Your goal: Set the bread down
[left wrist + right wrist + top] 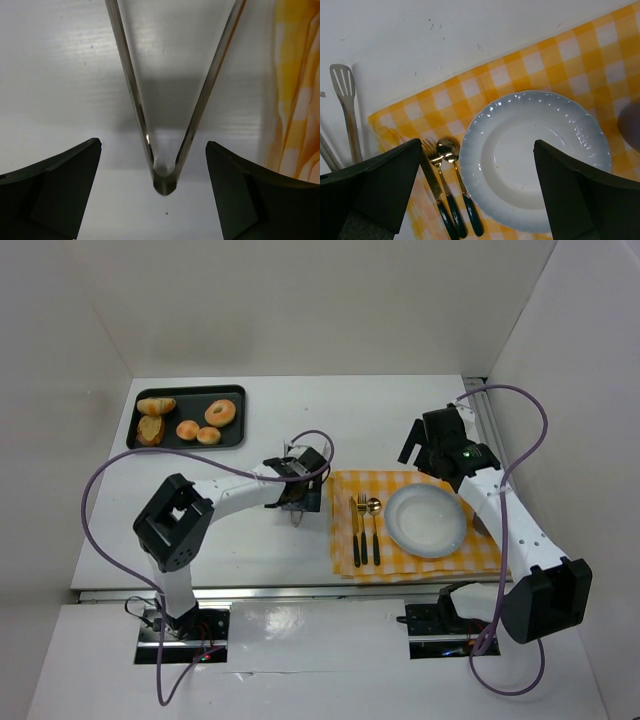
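The left gripper (152,145) hovers low over a pair of metal tongs (164,182) lying flat on the white table (250,550). Its jaws are spread wide, one dark finger on each side of the hinged end, touching neither arm. That straddle reads as lining up to pick up the tongs, probably so the bread can be moved with the tool rather than with the fingers.

The bread (187,430) sits well apart from both arms, on the black tray (240,420) at the far left, with a ring-shaped roll (219,412) beside it.

The right gripper (477,145) is also open and holds nothing. It hangs above the far edge of the yellow checked cloth (580,55), looking down on the white plate (535,160). The plate is bare, so it looks like the landing spot, with the right arm kept out of the way. A knife (355,532), fork (426,146) and spoon (445,147) lie just left of the plate.

In the overhead view the left gripper covers nearly all of the tongs. The left wrist view cuts off their far ends. A slotted metal tip (342,80) at the left edge of the right wrist view may be one of those ends, but that cannot be confirmed.
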`<state>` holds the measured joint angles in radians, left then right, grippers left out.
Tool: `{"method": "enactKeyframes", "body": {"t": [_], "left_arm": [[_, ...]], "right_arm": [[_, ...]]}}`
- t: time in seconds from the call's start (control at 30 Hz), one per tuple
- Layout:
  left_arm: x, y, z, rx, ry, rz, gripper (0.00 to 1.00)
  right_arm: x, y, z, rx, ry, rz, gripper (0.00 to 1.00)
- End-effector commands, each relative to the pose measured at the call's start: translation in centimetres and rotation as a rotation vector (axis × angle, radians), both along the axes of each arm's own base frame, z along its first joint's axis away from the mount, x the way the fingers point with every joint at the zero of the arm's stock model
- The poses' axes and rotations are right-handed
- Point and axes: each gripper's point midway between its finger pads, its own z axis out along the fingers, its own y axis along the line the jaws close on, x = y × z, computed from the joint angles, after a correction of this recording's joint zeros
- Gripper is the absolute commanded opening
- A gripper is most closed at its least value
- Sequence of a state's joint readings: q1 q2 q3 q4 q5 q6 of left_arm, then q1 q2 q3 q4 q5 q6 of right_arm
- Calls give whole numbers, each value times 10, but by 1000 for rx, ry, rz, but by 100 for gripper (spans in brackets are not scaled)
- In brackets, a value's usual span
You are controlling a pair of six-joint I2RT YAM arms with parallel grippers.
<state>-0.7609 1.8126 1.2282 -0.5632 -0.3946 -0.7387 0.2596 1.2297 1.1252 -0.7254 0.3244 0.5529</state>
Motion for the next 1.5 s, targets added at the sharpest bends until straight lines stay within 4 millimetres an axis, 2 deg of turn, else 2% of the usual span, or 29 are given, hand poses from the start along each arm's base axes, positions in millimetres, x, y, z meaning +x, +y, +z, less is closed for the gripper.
{"method": "enactKeyframes", "body": {"t": [0.0, 0.03, 0.07, 0.1, 0.13, 0.2, 0.23, 0.27, 0.33, 0.47, 0.5, 0.57, 0.6, 0.63, 0.67, 0.73, 0.77, 0.83, 0.87, 0.9, 0.97, 1.03, 1.07, 1.17, 1.2, 1.23, 1.27, 1.37, 1.47], "left_arm": [[33, -13, 3, -65, -35, 33, 99], [44, -15, 4, -86, -43, 48, 99], [47, -17, 2, -85, -42, 48, 99], [53, -15, -6, -73, -35, 52, 99], [62, -16, -2, -83, -47, 62, 98], [69, -14, -4, -77, -47, 65, 97], [70, -14, -12, -66, -40, 56, 97], [80, -15, -7, -77, -55, 68, 94], [86, -15, -9, -86, -50, 76, 90], [90, -19, -8, -83, -47, 54, 77], [90, -19, -4, -89, -54, 53, 67], [92, -14, 4, -105, -52, 53, 53], [91, -13, 16, -107, -64, 41, 42], [92, -7, 24, -106, -77, 54, 38], [93, 6, 31, -73, -84, 50, 31], [100, 17, 68, -85, -145, 49, 26], [105, 22, 82, -88, -175, 40, 26], [109, 44, 104, -90, -157, 10, 26], [114, 62, 113, -86, -147, 11, 26], [120, 71, 129, -81, -164, 18, 26], [114, 93, 138, -48, -124, 21, 26], [120, 125, 163, -20, -164, 76, 29], [116, 138, 165, -1, -142, 103, 31], [122, 193, 184, 34, -164, 236, 35], [122, 193, 184, 34, -164, 237, 35], [125, 214, 190, 63, -186, 303, 35], [125, 225, 195, 76, -195, 332, 35], [133, 254, 193, 54, -184, 407, 37], [135, 280, 189, 47, -171, 478, 45]], "right_arm": [[4, 5, 13, 21, -69, 10, 100], [4, 5, 13, 21, -69, 10, 100], [5, 4, 11, 14, -68, 16, 100], [5, 4, 11, 14, -68, 16, 100], [5, 4, 11, 14, -68, 16, 100], [5, 4, 11, 14, -68, 16, 100], [5, 4, 11, 14, -68, 16, 100], [5, 4, 11, 14, -68, 16, 100], [5, 4, 11, 14, -68, 16, 100], [5, 2, 11, 7, -70, 9, 100], [4, 2, 14, 10, -80, 9, 100], [4, 1, 15, 3, -82, 2, 100], [2, 0, 13, 1, -73, 2, 100], [2, 0, 13, 1, -73, 2, 100], [4, 1, 17, 3, -82, 2, 100], [4, 1, 17, 3, -82, 2, 100], [4, 1, 17, 3, -82, 2, 100], [4, -2, 17, 3, -82, -7, 100], [4, -2, 17, 3, -82, -7, 100], [4, -2, 17, 3, -82, -7, 100], [5, -2, 15, 3, -84, -7, 100], [6, 0, 16, 13, -90, 0, 100], [6, 0, 16, 13, -91, 0, 100], [7, 0, 13, 4, -80, 7, 100], [7, 1, 13, 10, -79, 13, 100], [7, 2, 13, 10, -79, 13, 100], [9, 2, 14, 13, -88, 13, 100], [9, 2, 12, 10, -79, 13, 100], [9, 3, 11, 10, -76, 26, 100]]}}
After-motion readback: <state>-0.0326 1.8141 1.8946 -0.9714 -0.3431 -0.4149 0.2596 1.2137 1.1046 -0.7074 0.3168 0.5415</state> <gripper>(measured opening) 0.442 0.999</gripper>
